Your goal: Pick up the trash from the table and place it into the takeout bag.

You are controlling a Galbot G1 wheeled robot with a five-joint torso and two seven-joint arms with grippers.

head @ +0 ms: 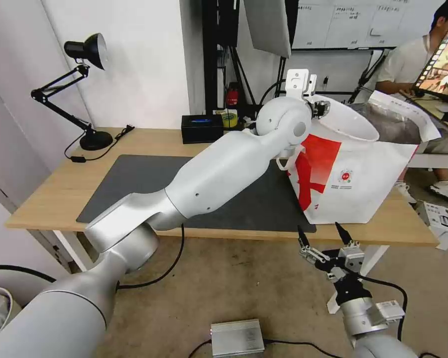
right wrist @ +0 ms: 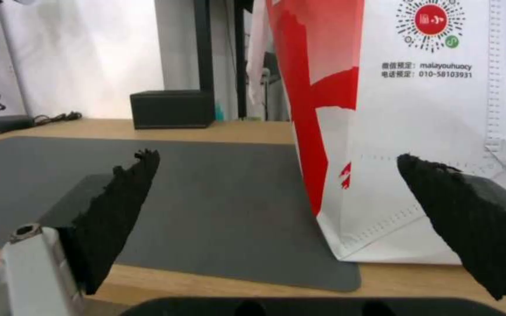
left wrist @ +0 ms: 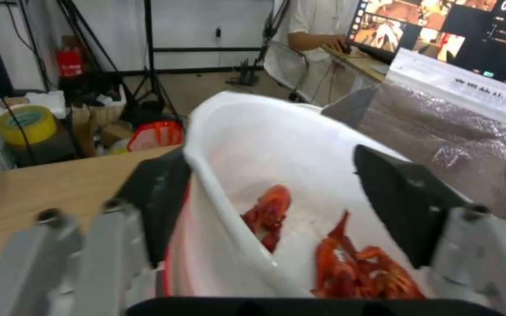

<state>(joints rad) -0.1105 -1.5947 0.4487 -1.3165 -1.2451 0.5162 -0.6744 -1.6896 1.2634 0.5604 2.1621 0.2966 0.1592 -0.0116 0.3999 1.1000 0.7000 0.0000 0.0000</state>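
Note:
My left arm reaches across the table (head: 50, 194) to the takeout bag (head: 363, 184), which stands upright at the right end of the dark mat (head: 134, 184). A white bowl (head: 348, 122) sits tilted at the bag's open mouth. My left gripper (head: 321, 108) is open at the bowl's rim. In the left wrist view one finger (left wrist: 159, 197) is outside the bowl's (left wrist: 276, 140) wall and the other finger (left wrist: 405, 193) hangs over the red shells (left wrist: 358, 267) inside. The foil lining (left wrist: 452, 145) shows behind. My right gripper (head: 318, 227) is open and empty just in front of the table's front edge, facing the bag (right wrist: 428, 131).
A black box (head: 201, 128) and a tape roll (head: 228, 118) stand at the back edge, a black desk lamp (head: 84, 94) at the back left. On the floor lie a metal box (head: 236, 337) and a white box (head: 440, 221). A wall is close on the left.

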